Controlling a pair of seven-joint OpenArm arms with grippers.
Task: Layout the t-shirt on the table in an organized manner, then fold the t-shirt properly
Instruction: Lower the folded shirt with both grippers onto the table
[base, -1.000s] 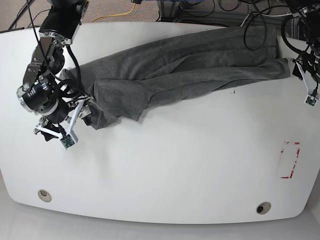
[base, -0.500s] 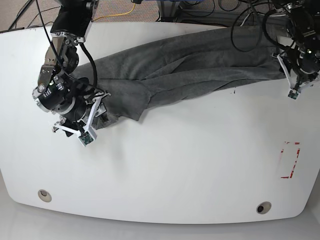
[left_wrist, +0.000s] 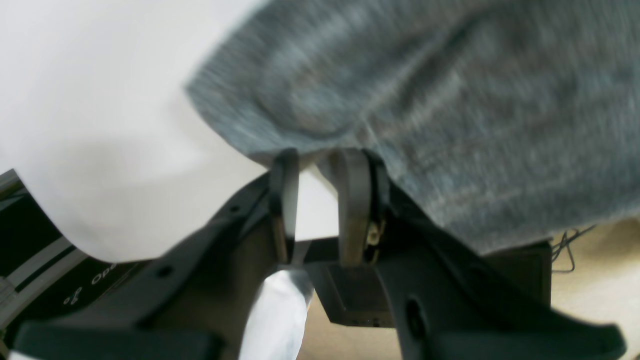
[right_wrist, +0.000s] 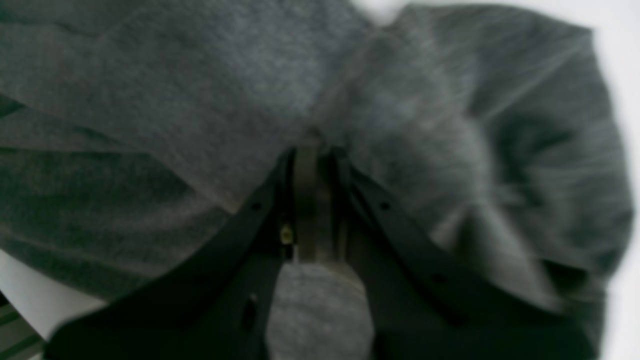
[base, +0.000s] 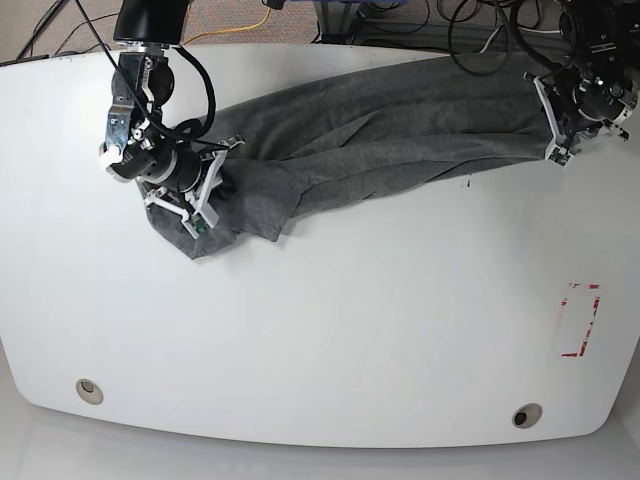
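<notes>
The dark grey t-shirt (base: 380, 130) lies bunched in a long band across the back of the white table (base: 350, 330). My right gripper (base: 212, 195) is at the band's left end. In the right wrist view this gripper (right_wrist: 315, 145) is shut on a fold of the t-shirt (right_wrist: 150, 100). My left gripper (base: 552, 130) is at the band's right end. In the left wrist view the left gripper (left_wrist: 317, 157) has its jaws a narrow gap apart. The t-shirt (left_wrist: 450, 100) has its edge right at the fingertips. Both wrist views are blurred.
A red tape rectangle (base: 580, 320) marks the table's right side. Two grommet holes (base: 89, 389) (base: 526, 415) sit near the front edge. Cables (base: 480, 20) hang behind the back edge. The table's edge and the floor show beneath the left gripper.
Both arms have moved in onto the t-shirt. The right gripper went up and right onto the left end and shut on it. The left gripper went up and left to the right end.
</notes>
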